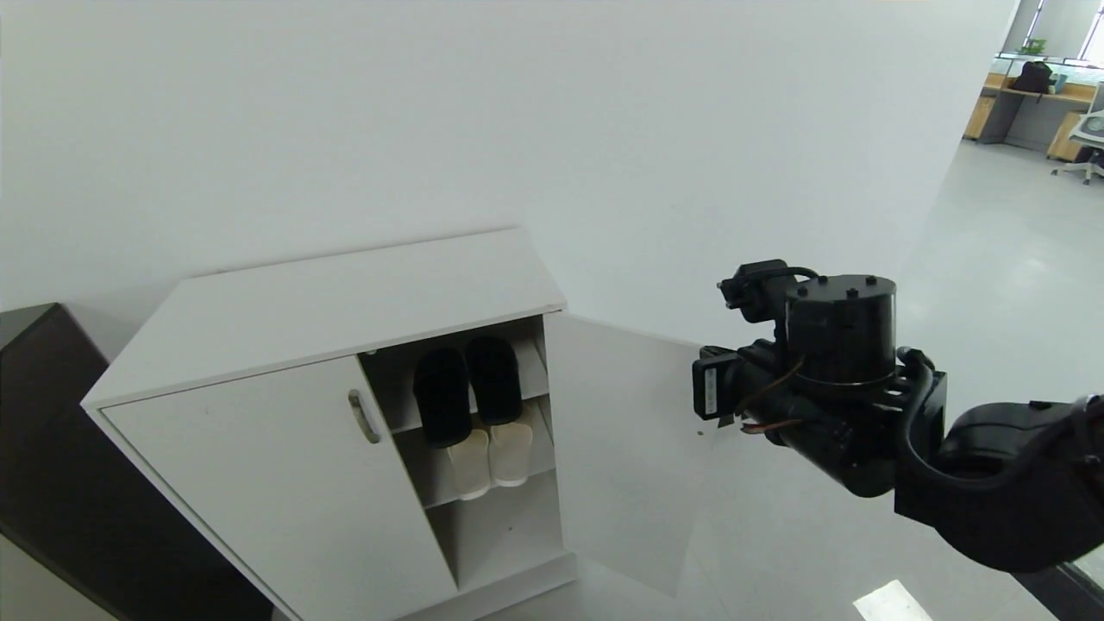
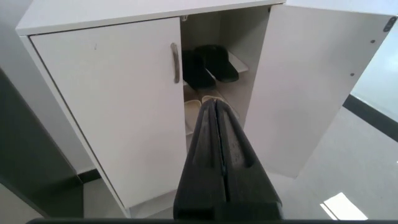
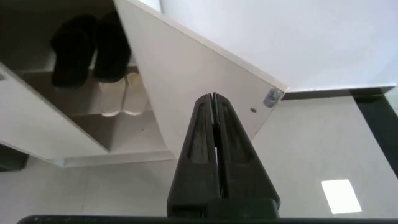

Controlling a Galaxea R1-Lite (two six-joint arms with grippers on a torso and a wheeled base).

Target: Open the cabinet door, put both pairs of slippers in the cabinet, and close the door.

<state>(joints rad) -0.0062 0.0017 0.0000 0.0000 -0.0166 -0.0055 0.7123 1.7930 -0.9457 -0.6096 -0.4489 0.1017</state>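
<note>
Step in hand was the last one: closing the door. Both pairs were inside the cabinet (image 1: 328,297), with the black slippers (image 1: 470,392) on its upper shelf and the white slippers (image 1: 492,457) on the shelf below. The white pair's front ends seemed to overhang that shelf's edge a bit, hard to be sure from this angle.

The cabinet's open door (image 1: 630,448) stood swung out wide; the other door (image 1: 285,483) was shut.

The right gripper (image 3: 214,99) had its fingers clenched together on nothing and sat just beside the open door's free edge. The left gripper (image 2: 216,104) was likewise clenched and empty, out in front of the cabinet's opening and apart from it.

Next move, as I read it: get the right fingers onto the door's outer face near the free edge, then sweep it back to the cabinet front until flush. Main risk is the overhanging white pair stopping the door short.
</note>
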